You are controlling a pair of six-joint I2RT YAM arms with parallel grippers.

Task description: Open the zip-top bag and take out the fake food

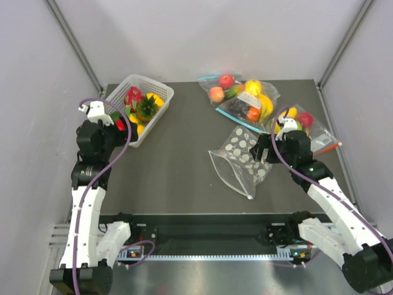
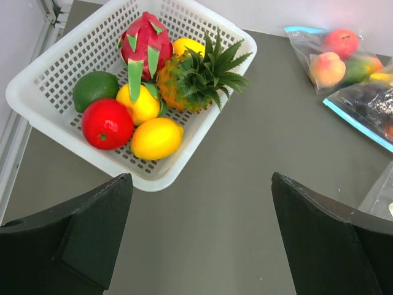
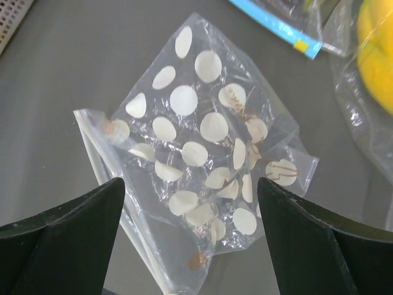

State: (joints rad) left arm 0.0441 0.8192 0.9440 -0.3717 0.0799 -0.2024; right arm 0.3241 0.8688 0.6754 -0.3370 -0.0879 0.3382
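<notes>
Right wrist view settled the main point, the inspector said: the clear plastic zip-top bag printed with white round dots [image 3: 202, 160] lay crumpled and flat on the dark grey tabletop [image 3: 49, 74]. It seemed to have nothing in it. It sat directly beneath the right pincer [image 3: 190, 196], whose jaws stood wide apart and gripped nothing.

The operator agreed. He added that the fake food sat in the white slotted plastic basket [image 2: 37, 92] at the far left: a brown-yellow toy pineapple with a green crown [image 2: 190, 80], a yellow rounded fruit [image 2: 156, 138] and a red one [image 2: 107, 123]. The left pincer [image 2: 199, 203] hung by the basket's rim, spread wide and empty.

The inspector asked what was left to do.

Little, the operator judged, since the removal looked finished. Doing it well meant lifting each arm straight up so that no finger caught the rim or dragged the limp film.

And the surroundings?

The tabletop was matte and dark, the operator said. Undotted clear bags of toy fruit [image 1: 245, 101] lay at its far right, and pale plain walls [image 1: 215, 37] closed it in on three sides.
</notes>
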